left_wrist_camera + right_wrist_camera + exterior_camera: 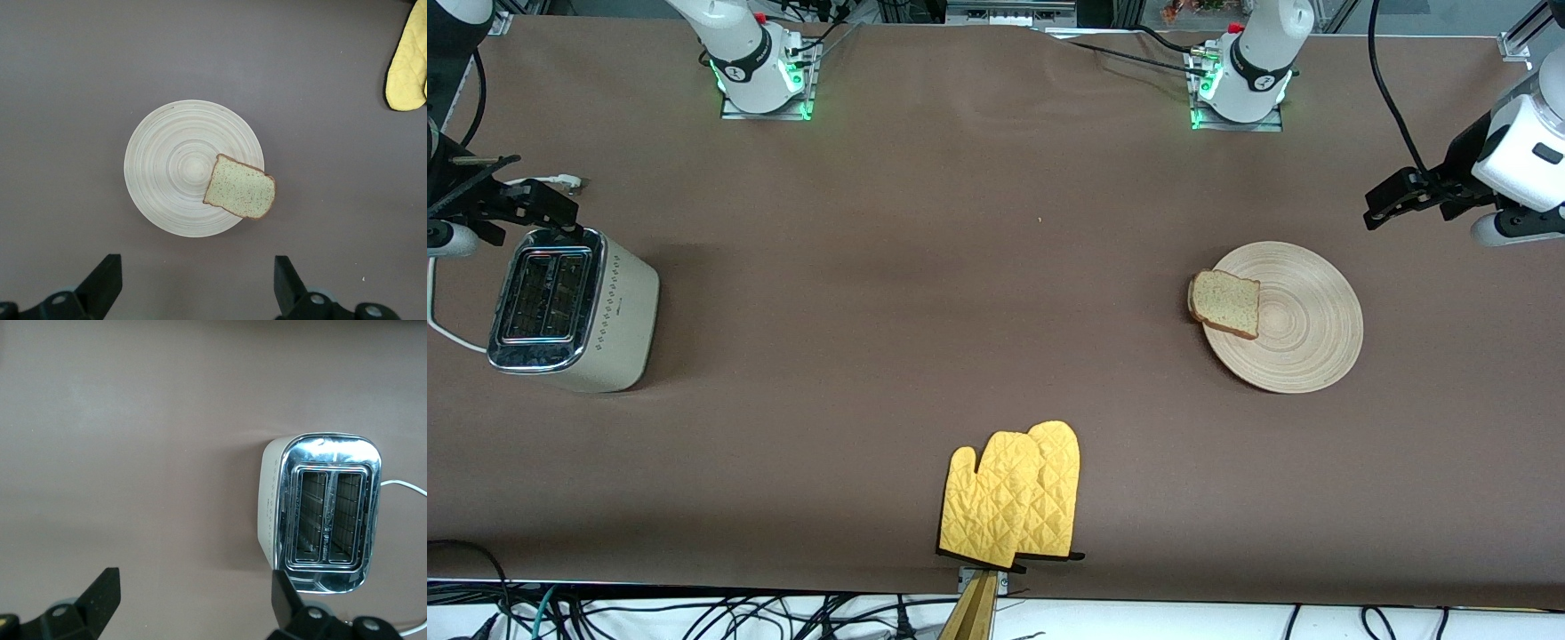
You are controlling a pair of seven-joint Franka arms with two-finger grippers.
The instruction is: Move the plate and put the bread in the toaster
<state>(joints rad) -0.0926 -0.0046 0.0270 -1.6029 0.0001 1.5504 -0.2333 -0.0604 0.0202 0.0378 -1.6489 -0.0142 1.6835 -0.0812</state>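
- Left gripper (pixel 197 287): jaws spread wide, nothing between them; up in the air over bare table at the left arm's end, just off the plate's rim.
- Right gripper (pixel 193 603): jaws likewise wide apart and empty; up in the air over the table beside the toaster, at the right arm's end.
- Plate (pixel 1307 342) as landmark: flat on the table toward the left arm's end, well apart from everything but the bread.
- Bread (pixel 1225 303): lying flat on the plate, at the rim that faces the toaster, one corner hanging over the edge; untouched by either gripper.
- Toaster (pixel 574 307): well apart from the plate, at the right arm's end of the table; both slots visibly empty in the right wrist view; white cord (pixel 439 311) trailing from its outer end.
- Yellow oven mitts (pixel 1016 495): nearer the front camera than the plate, roughly between plate and toaster along the table's length; no part in the task.
- Progress, as a judgement: nothing done yet. Plate apparently not moved toward the toaster, bread not lifted, slots unfilled.
- Left to do: grasp of the plate rim by the left gripper, carry toward the toaster end, then pick-up of the bread and upright drop into a slot, likely by the right gripper.
- Risk: overhanging slice sliding off during plate transport.
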